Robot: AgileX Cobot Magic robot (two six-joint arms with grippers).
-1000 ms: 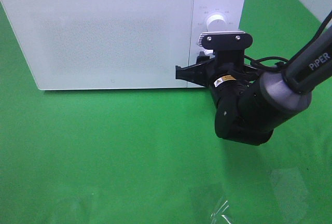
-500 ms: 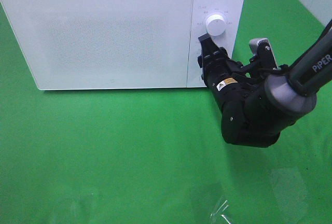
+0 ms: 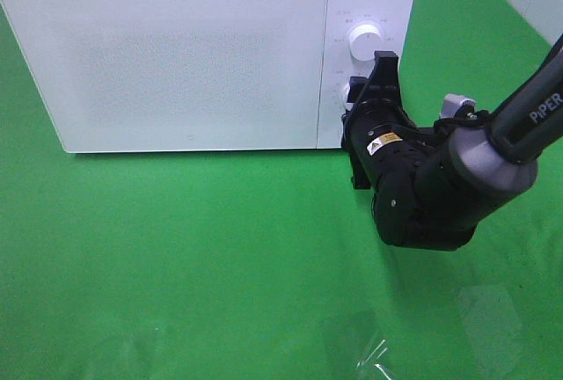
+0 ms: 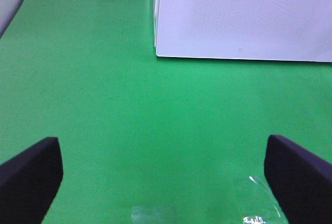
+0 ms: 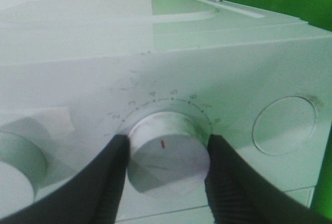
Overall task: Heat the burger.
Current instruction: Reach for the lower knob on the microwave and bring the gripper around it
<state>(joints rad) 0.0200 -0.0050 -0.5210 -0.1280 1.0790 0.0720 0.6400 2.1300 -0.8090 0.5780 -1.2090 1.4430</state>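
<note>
The burger is out of view. The white microwave (image 3: pixel 193 54) stands at the back with its door closed. My right gripper (image 3: pixel 362 94) is at its control panel, shut on the lower timer knob (image 5: pixel 168 154), below the upper knob (image 3: pixel 365 41). In the right wrist view one black finger (image 5: pixel 104 182) presses each side of the knob, whose red mark points toward the numbered dial. My left gripper (image 4: pixel 163 175) is open and empty, high over the green cloth in front of the microwave's left corner (image 4: pixel 158 53).
A green cloth (image 3: pixel 176 248) covers the table. A bit of clear film (image 3: pixel 374 354) lies on it near the front. The right arm (image 3: pixel 493 142) reaches in from the right. A round button (image 5: pixel 284 125) sits beside the held knob.
My right gripper has rolled about its wrist while at the lower knob, its jaws going from lying flat to standing upright. The microwave has not moved.
</note>
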